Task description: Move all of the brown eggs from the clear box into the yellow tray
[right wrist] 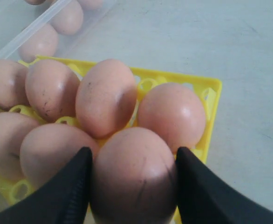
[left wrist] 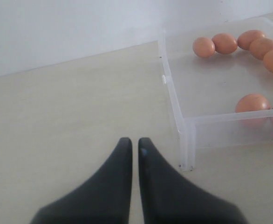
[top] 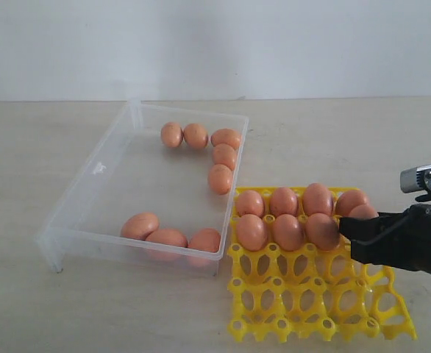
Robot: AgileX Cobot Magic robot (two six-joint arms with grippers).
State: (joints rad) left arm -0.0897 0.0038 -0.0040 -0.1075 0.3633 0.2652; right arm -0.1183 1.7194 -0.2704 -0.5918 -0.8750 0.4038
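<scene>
Carefully: your right pincer (right wrist: pixel 133 156), pinching a brown egg (right wrist: pixel 134 191) at the yellow tray (right wrist: pixel 212 95) edge, could knock neighbouring eggs (right wrist: pixel 106 98).

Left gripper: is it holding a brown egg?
No, the left gripper has its fingers closed together over the table with nothing between them, beside the clear box.

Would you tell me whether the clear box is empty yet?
Not empty: eight brown eggs lie inside the clear box, in two clusters.
</scene>
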